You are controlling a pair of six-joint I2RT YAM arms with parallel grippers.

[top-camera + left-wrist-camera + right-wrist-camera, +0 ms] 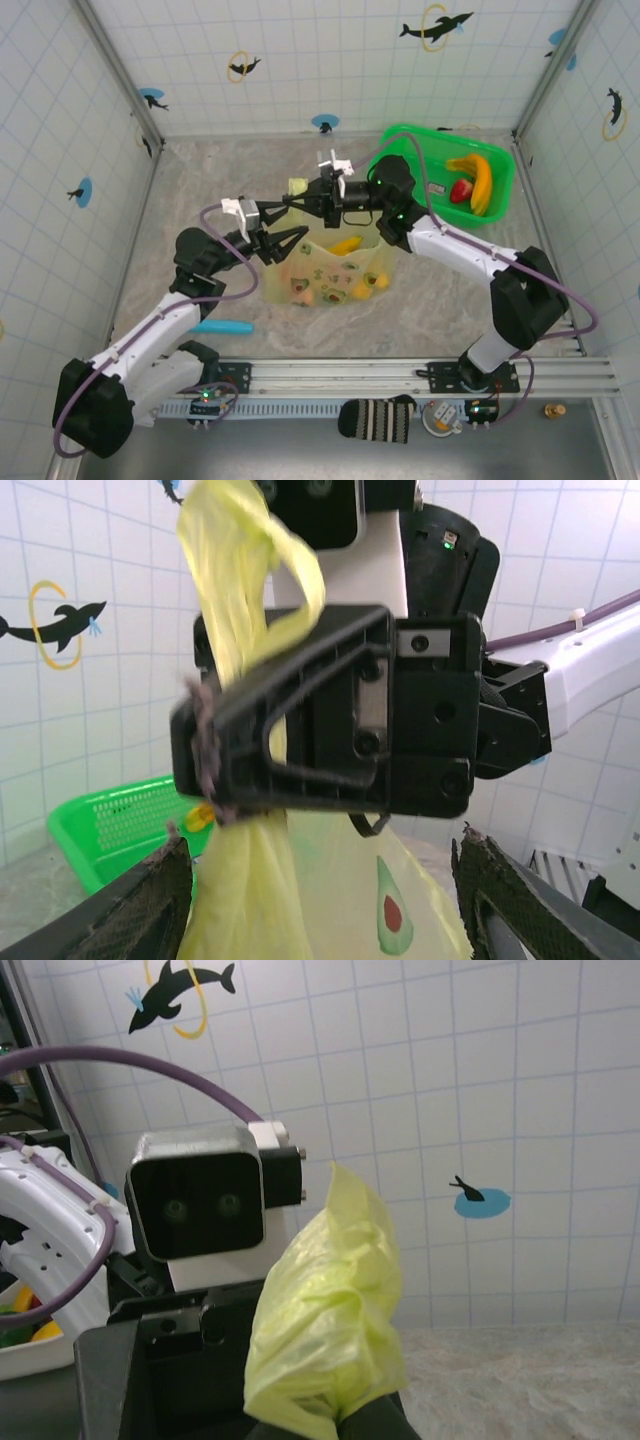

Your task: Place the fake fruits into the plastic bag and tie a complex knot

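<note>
The plastic bag (335,270), pale yellow-green with avocado prints, lies mid-table with fake fruits inside, a yellow banana (346,244) among them. One bag handle (297,186) is pulled up, and my right gripper (306,200) is shut on it. In the right wrist view the bunched handle (325,1310) rises out of that gripper (335,1428). My left gripper (288,243) stands open just left of the handle. In the left wrist view its fingers (150,910) spread wide around the bag (340,890), holding nothing. More fruits, a banana (481,180) and a red piece (461,190), lie in the tray.
The bright green tray (400,140) stands at the back right near the wall corner. A teal-blue stick (222,326) lies at the front left beside the left arm. Tiled walls enclose the table on three sides.
</note>
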